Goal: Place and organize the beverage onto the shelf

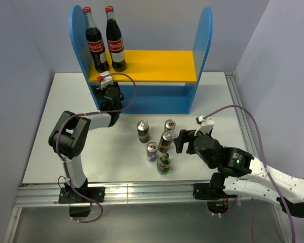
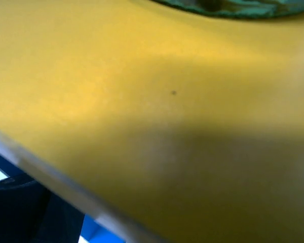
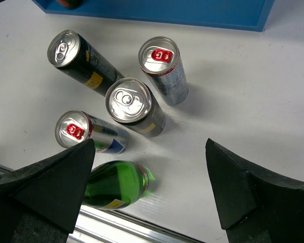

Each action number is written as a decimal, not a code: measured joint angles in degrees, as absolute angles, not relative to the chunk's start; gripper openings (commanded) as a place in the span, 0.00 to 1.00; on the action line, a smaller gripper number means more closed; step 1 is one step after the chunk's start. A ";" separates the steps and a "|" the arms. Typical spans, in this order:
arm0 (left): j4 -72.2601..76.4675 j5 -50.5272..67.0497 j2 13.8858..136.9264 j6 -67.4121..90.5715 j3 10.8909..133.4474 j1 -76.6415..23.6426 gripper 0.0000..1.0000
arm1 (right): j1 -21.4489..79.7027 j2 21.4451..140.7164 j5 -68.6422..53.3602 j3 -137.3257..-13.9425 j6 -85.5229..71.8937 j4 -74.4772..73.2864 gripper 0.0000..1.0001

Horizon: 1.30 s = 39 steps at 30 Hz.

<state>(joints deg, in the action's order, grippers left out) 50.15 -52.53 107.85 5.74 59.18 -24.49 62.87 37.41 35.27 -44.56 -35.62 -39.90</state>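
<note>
Right gripper [image 3: 149,148], spread wide, hovers above clustered aluminium cans [image 3: 135,106] (holding still). Left gripper [image 1: 109,92] sits beneath the yellow shelf board [image 1: 157,66]; it is open.

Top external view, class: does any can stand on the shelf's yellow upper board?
No: only two red-capped cola bottles stand on the yellow upper board; the cans stand on the white table.
</note>
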 measured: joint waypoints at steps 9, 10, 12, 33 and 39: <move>49.17 -52.12 107.50 6.79 59.18 -24.47 0.93 | 63.24 37.52 35.62 -44.56 -35.99 -39.94 0.96; 48.42 -51.42 107.26 7.27 59.18 -24.47 0.96 | 63.24 37.58 35.62 -44.56 -35.99 -39.92 0.96; 46.81 -50.30 106.59 7.70 59.11 -24.47 0.99 | 63.24 37.69 35.64 -44.56 -36.01 -39.94 0.96; 17.80 -42.57 84.23 10.79 55.94 -27.29 0.99 | 63.90 37.76 37.52 -44.56 -36.60 -40.40 0.96; 17.12 -42.78 73.34 11.60 56.69 -29.78 0.99 | 64.40 38.13 38.24 -44.56 -37.06 -41.39 0.96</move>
<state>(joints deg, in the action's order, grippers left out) 17.12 -42.78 73.34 11.60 56.69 -29.78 64.40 38.13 38.24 -44.56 -37.06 -41.39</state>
